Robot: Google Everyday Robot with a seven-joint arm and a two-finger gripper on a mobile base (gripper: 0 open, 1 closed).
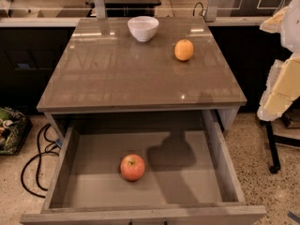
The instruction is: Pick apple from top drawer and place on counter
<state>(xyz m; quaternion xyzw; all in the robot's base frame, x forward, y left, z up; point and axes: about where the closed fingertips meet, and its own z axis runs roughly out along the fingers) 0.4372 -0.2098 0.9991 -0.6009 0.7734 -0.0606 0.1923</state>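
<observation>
The apple (pixel 132 167), red-orange with a yellowish blush, lies on the flat bottom of the top drawer (pixel 65 172), left of centre and towards the front. The drawer is pulled fully out below the counter (pixel 122 74), a glossy grey-brown slab. My gripper (pixel 281 86), white and cream, is at the right edge of the view, beside the counter's right side and well apart from the apple. It casts a shadow on the drawer floor to the right of the apple.
A white bowl (pixel 143 27) stands at the counter's back centre. A uniformly orange round fruit (pixel 183 49) sits at its back right. Black cables (pixel 35 158) lie on the floor to the left. A black stand leg (pixel 273 149) is on the right.
</observation>
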